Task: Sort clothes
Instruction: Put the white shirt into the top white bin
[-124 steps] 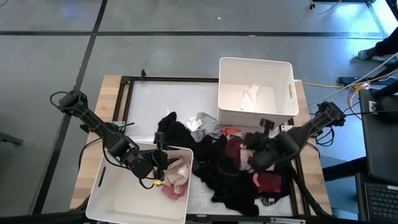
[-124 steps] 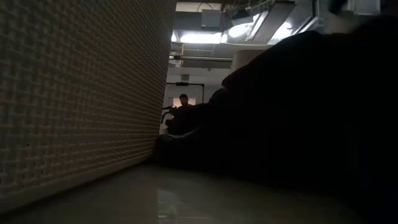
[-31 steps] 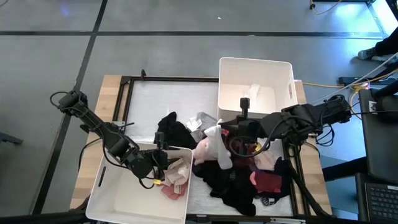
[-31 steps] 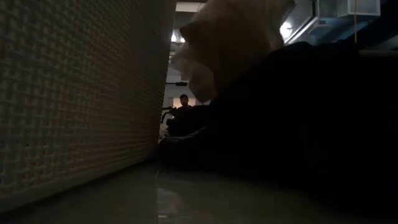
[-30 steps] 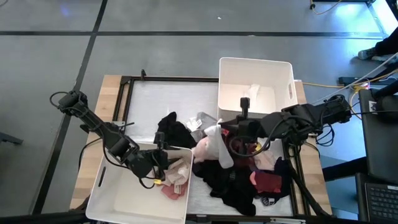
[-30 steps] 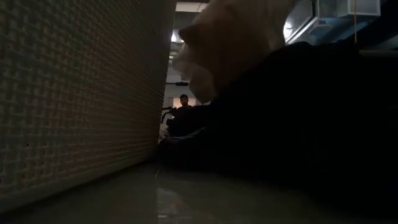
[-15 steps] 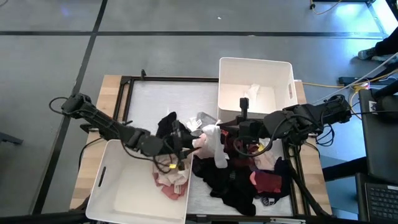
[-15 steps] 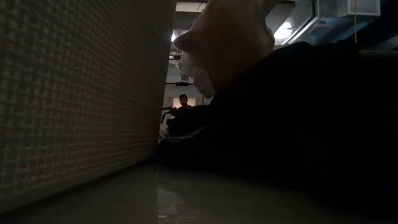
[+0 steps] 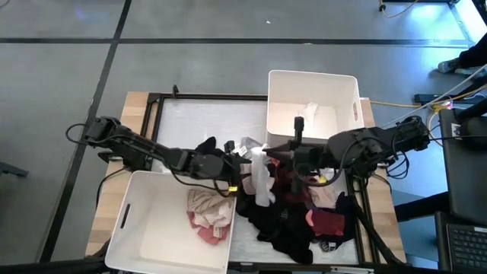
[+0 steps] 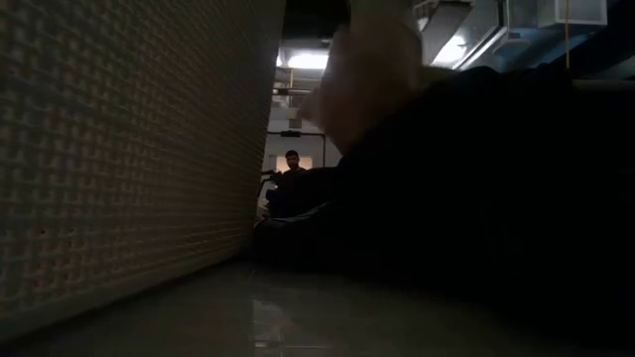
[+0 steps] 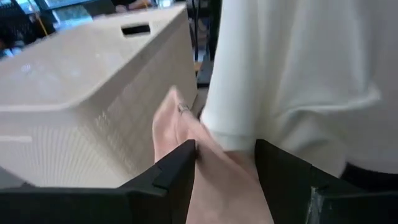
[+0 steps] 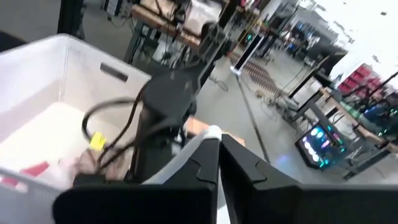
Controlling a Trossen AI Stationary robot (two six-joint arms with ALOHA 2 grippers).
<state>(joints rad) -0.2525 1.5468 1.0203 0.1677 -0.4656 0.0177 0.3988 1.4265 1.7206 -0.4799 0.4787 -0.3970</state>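
Reaching across now, the left gripper [image 9: 237,180] is no longer over the near bin [image 9: 144,228] (the one with pink clothes in it) and is sitting right beside the hanging white and pink garment [image 9: 261,176], with its fingers [image 11: 177,171] partly open on either side of the cloth. On the other side, the right gripper [image 9: 268,154] is pinching the top of that same garment with its fingers shut tight, holding it up over the dark pile of clothes [image 9: 285,217] in the middle of the table [image 9: 190,122]. Behind them, the far bin [image 9: 312,84] is holding one white piece.
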